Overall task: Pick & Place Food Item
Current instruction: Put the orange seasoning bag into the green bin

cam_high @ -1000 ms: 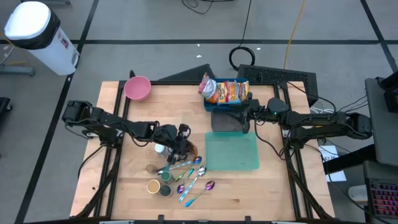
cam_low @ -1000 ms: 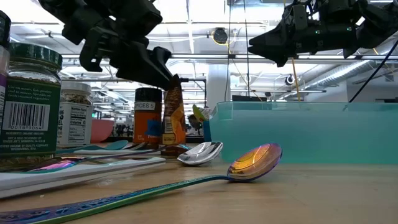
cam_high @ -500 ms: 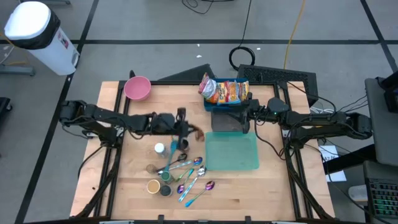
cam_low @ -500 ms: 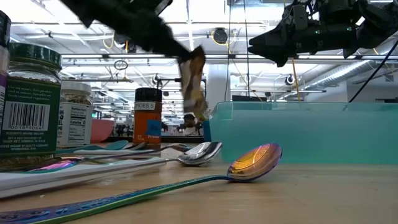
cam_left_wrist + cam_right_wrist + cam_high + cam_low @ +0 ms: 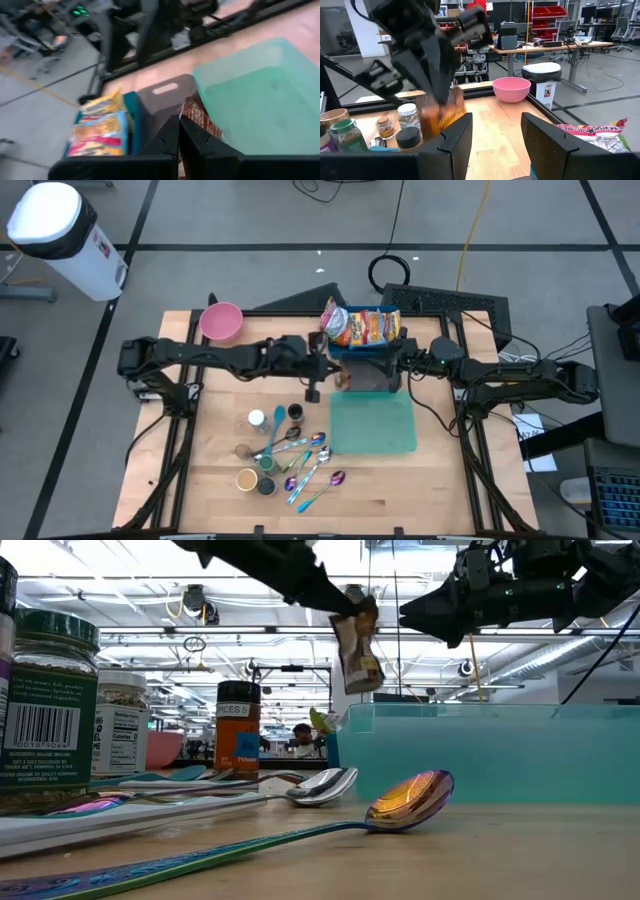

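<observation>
a pink bowl sits at the far left corner of the wooden table. spice jars and colourful spoons lie clustered near the front, left of centre. off the table, a white bin stands on the grey floor at far left, and a coiled black cable lies beyond the far edge.

A small brown and orange food packet hangs upright below the left hand, pinched at its top edge between the closed fingers, clear of the tabletop. It is crinkled, with a darker patterned face. Just in front of it lies the teal bin, beside the hand.
</observation>
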`<state>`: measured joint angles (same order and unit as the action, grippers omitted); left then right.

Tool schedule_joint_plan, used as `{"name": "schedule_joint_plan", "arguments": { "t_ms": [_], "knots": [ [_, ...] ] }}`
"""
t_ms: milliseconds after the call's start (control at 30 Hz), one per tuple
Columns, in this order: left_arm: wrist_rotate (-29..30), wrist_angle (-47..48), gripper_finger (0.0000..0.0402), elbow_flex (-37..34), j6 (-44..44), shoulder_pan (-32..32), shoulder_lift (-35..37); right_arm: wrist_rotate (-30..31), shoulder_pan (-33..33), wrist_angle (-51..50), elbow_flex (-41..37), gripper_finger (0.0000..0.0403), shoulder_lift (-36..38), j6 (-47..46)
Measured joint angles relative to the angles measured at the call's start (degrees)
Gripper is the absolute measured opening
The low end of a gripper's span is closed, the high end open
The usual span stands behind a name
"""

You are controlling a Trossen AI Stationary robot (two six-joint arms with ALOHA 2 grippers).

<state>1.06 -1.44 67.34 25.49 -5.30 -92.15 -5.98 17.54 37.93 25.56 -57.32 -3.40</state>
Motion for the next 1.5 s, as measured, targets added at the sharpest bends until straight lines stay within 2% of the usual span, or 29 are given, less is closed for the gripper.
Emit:
{"name": "schedule_joint_plan", "arguments": {
  "t_ms": [400,600,867,1167,1500],
  "knots": [
    [-11.74,0.55,0.0007,0.36,15.24,3.73,-5.69,-0.02,0.00,-0.42,0.00,0.0160,0.02,1.07],
    [-13.58,1.90,0.0005,0.36,22.18,4.33,-9.07,-0.04,0.00,-0.44,0.00,0.0160,0.00,1.07],
    [-12.91,2.64,0.0007,0.36,28.39,4.31,-13.14,-0.04,0.00,-0.44,0.00,0.0160,0.02,1.07],
    [-10.70,2.84,0.0020,0.36,23.53,4.33,-13.12,-0.07,0.00,-0.48,0.00,0.0160,0.02,1.09],
    [0.54,2.84,0.0024,0.36,22.41,6.35,-13.10,-0.08,0.00,-1.34,0.00,0.0160,0.02,1.14]
  ]
}}
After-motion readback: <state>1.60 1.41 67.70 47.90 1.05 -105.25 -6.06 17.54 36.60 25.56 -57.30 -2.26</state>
